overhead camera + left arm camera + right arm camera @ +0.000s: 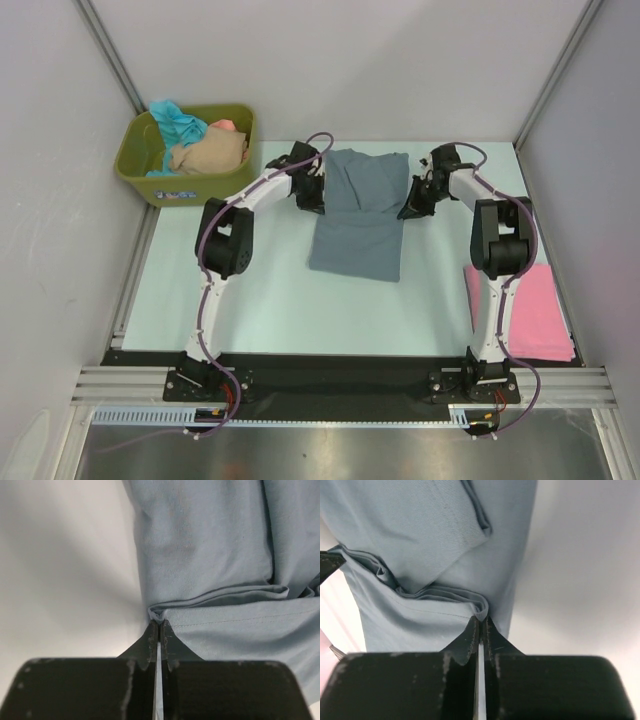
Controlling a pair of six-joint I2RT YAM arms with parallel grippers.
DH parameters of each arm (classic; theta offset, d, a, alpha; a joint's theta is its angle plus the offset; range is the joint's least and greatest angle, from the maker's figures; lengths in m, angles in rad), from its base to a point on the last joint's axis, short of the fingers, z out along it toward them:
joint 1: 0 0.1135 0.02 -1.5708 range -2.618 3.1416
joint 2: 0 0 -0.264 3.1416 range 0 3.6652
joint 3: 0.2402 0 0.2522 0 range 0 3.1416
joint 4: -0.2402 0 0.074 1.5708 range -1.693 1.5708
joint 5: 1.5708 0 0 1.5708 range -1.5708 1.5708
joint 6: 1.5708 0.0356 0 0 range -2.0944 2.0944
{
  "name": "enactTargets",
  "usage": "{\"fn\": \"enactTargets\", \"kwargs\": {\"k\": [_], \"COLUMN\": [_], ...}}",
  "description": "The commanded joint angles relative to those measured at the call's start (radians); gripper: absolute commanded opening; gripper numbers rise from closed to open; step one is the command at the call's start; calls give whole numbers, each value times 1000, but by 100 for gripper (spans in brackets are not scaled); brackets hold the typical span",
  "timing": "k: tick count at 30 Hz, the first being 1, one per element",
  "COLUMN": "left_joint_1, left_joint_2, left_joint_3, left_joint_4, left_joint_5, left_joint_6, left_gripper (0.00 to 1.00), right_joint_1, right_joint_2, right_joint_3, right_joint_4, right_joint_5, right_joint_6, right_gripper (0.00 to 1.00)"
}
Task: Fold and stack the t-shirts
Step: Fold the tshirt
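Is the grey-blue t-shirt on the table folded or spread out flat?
Partly folded: the grey-blue t-shirt lies as a narrow strip with layers doubled over, and the left gripper and right gripper each pinch a folded edge.

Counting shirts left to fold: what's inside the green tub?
The green tub holds a teal shirt, a beige shirt and a bit of salmon cloth, bunched together. Anything underneath them is covered.

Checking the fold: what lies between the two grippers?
Only the slate grey-blue t-shirt spans from the left gripper to the right gripper, as the top view shows.
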Motion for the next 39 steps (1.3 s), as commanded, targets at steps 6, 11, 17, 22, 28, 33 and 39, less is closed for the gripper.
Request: {"fn": "enactTargets", "kwargs": {"k": [6, 11, 17, 22, 28, 33, 39], "left_joint_1": [15, 19, 21, 6, -13, -36, -50], "left_joint_2": [-54, -13, -49, -244, -378, -361, -345], "left_joint_3": [18, 81, 83, -96, -329, -443, -544], "left_joint_4": [47, 0, -88, -79, 111, 164, 148], "left_joint_5": [-41, -41, -105, -137, 203, 298, 305], "left_joint_6": [-17, -19, 0, 12, -120, -152, -143], "left_gripper": [0, 5, 59, 66, 33, 21, 11], "right_joint_1": [-20, -18, -23, 15, 133, 229, 328], "right_joint_2": [-84, -35, -21, -88, -156, -157, -78], "right_joint_3": [-108, -76, 37, 139, 7, -162, -154], "right_joint_4": [138, 129, -14, -233, -176, -50, -23], "right_joint_5": [7, -22, 64, 263, -30, -229, -362], "right_joint_6": [89, 115, 89, -5, 53, 133, 152], "right_gripper": [0, 5, 26, 42, 50, 29, 8]}}
